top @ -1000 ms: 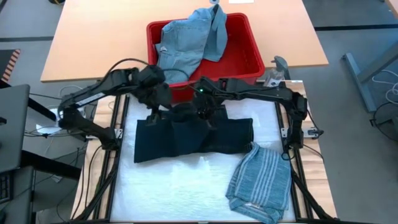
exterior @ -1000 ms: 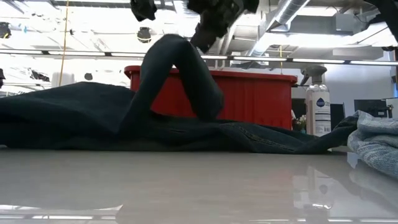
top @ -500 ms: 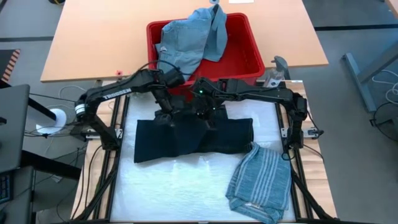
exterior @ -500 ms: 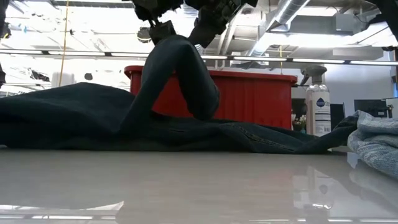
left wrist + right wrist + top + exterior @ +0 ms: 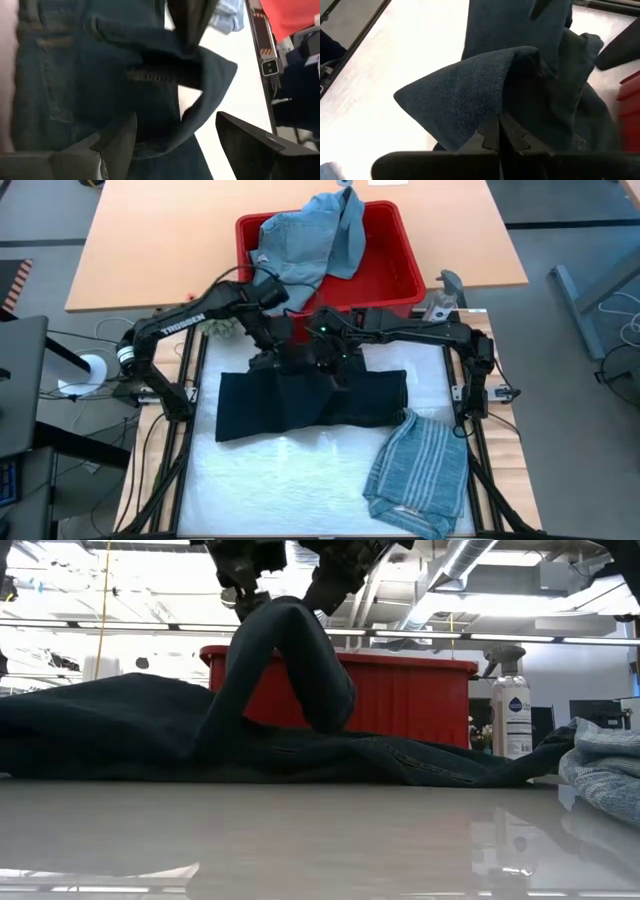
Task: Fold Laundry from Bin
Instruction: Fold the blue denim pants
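- Navy trousers (image 5: 310,398) spread on tabletop (image 5: 300,480) before red bin (image 5: 400,270), one fold lifted.
- Right gripper (image 5: 499,131) clamped on that fold.
- Left gripper (image 5: 175,135) apart, just beside fold.

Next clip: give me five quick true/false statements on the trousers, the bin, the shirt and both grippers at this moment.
1. The right gripper is shut on the trousers. True.
2. The left gripper is shut on the trousers. False: its fingers stand open around a raised fold.
3. The bin holds light blue laundry. True.
4. The striped shirt lies in the bin. False: it lies on the table, beside the trousers.
5. The trousers lie wholly flat. False: the low view shows a loop of them lifted above the rest.
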